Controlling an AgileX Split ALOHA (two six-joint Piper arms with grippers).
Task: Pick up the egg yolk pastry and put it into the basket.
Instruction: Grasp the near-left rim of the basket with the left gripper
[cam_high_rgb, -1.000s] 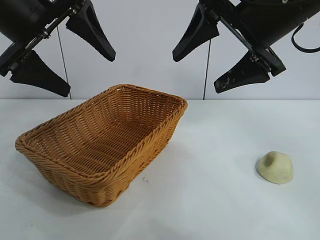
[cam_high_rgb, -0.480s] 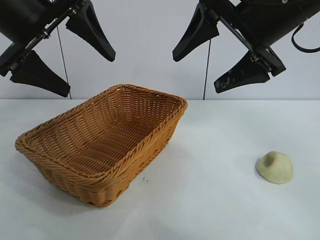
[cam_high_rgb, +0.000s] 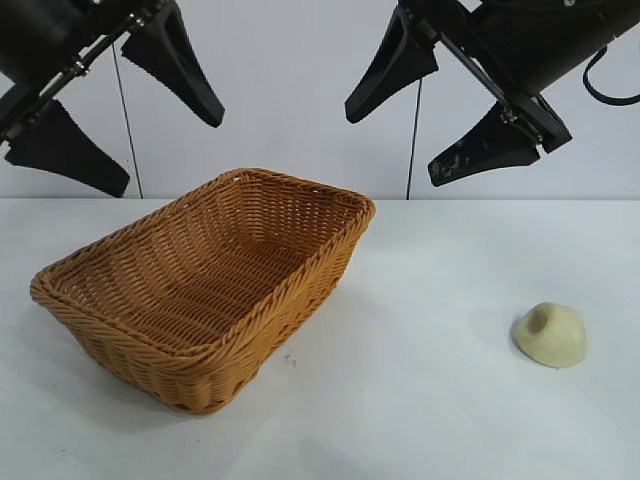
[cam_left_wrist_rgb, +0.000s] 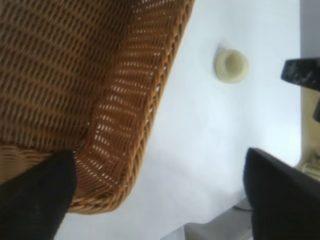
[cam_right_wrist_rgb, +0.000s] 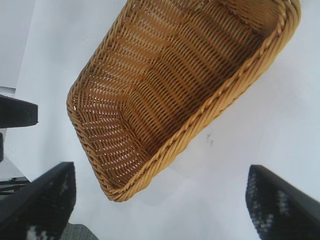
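Observation:
The egg yolk pastry (cam_high_rgb: 551, 335), a pale cream dome with a dimple, lies alone on the white table at the right; it also shows in the left wrist view (cam_left_wrist_rgb: 231, 65). The orange-brown wicker basket (cam_high_rgb: 120, 350) stands at the left with nothing inside, and is seen by both wrists (cam_left_wrist_rgb: 125, 125) (cam_right_wrist_rgb: 200, 125). My left gripper (cam_high_rgb: 168, 150) (cam_left_wrist_rgb: 160, 200) hangs open high above the basket's far left side. My right gripper (cam_high_rgb: 392, 148) (cam_right_wrist_rgb: 160, 200) hangs open high above the table, up and to the left of the pastry. Neither holds anything. The right wrist view does not show the pastry.
A white table (cam_high_rgb: 420, 420) carries both things, with bare surface between basket and pastry. A pale wall (cam_high_rgb: 290, 90) with two thin dark cables (cam_high_rgb: 412, 140) rises behind. The table's edge (cam_left_wrist_rgb: 215, 230) shows near the left gripper.
The left gripper has shifted slightly to the left. The right arm, basket and pastry have not moved.

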